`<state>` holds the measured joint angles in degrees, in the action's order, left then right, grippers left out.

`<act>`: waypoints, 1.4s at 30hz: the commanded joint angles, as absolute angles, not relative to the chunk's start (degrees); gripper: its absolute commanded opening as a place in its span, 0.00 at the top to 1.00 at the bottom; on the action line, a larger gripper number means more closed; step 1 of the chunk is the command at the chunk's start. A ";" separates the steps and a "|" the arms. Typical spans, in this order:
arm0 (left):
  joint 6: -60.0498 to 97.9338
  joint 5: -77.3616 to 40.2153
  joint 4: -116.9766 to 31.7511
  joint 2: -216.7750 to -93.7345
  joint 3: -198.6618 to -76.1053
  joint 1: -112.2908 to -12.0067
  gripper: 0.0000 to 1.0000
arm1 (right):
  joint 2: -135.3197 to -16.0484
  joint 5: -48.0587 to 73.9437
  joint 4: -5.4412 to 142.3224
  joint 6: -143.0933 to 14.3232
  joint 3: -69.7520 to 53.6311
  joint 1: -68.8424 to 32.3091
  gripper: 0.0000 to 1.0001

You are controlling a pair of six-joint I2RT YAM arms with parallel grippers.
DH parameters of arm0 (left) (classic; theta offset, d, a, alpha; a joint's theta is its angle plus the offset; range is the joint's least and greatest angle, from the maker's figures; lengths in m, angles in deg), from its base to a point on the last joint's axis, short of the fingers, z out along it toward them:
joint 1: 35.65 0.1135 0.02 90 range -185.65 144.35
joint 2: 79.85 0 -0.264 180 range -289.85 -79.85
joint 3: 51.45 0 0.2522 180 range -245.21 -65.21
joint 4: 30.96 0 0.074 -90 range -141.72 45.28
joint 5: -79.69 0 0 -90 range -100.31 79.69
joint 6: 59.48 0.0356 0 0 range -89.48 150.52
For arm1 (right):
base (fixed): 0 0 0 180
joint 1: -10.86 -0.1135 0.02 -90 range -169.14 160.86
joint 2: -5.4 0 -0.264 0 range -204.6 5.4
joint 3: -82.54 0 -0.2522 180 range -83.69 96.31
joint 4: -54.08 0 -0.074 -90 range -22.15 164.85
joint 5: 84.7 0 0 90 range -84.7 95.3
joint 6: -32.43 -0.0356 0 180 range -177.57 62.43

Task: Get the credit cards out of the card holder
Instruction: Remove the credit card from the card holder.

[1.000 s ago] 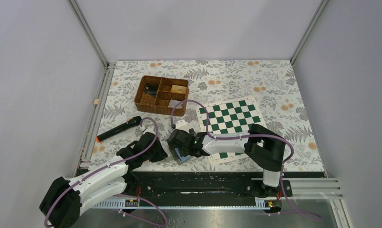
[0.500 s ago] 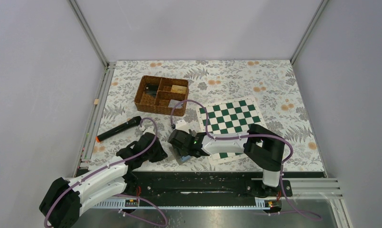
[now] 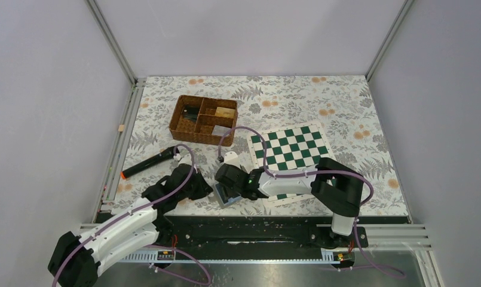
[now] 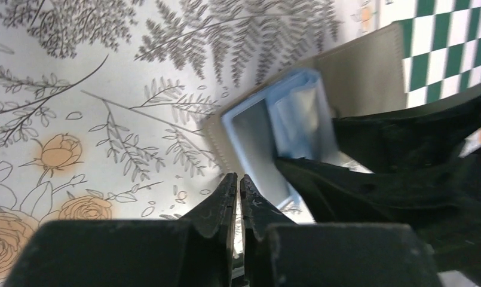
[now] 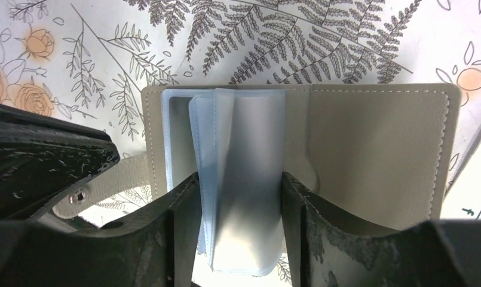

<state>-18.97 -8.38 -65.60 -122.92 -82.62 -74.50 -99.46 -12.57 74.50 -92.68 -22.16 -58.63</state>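
Since a second ago the left hand has risen slightly; the right hand has stayed almost where it was.

The floral-patterned table carries a green-and-white chessboard mat right of centre; a brown wicker basket with compartments stands behind and to the left of it; a black cylinder with an orange tip lies at a slant near the left edge.

The card holder lies open on the table at the near left corner of the chessboard mat, grey covers spread flat, light blue lining showing; its bundle of clear sleeves stands up from the spine, and the right hand grips that bundle from both sides; whether the sleeves hold cards cannot be told.

The left hand's fingers are pressed almost together, holding nothing, their tips just beside the holder's blue-edged corner; a grey strap with a metal snap sticks out from the holder's edge.
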 commanded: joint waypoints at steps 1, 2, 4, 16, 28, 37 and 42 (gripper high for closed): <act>-20.20 -8.89 -63.46 -120.87 -86.21 -74.69 0.94 | -95.14 -11.77 70.75 -95.15 -24.16 -58.97 0.53; -20.26 -8.86 -63.44 -120.63 -86.42 -74.74 0.94 | -94.81 -11.72 70.34 -95.35 -24.45 -58.93 0.53; -19.99 -8.41 -63.59 -120.38 -86.68 -74.72 0.94 | -94.51 -11.49 69.74 -95.60 -24.87 -58.65 0.53; -20.72 -12.64 -57.12 -124.56 -83.76 -74.72 0.93 | -91.54 -6.52 57.00 -101.20 -33.95 -55.53 0.65; -19.25 -14.09 -48.48 -134.60 -83.61 -74.75 0.93 | -88.34 -0.34 41.66 -107.25 -43.74 -52.13 0.67; -18.72 -14.35 -46.75 -139.46 -84.56 -74.72 0.93 | -87.43 1.35 38.53 -108.59 -45.38 -51.64 0.65; -18.78 -16.08 -44.98 -142.12 -84.81 -74.77 0.93 | -87.12 1.75 38.40 -108.76 -45.44 -51.54 0.61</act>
<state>-19.56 -14.10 -48.12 -140.45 -83.26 -74.50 -89.82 0.92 42.00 -107.61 -45.52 -52.05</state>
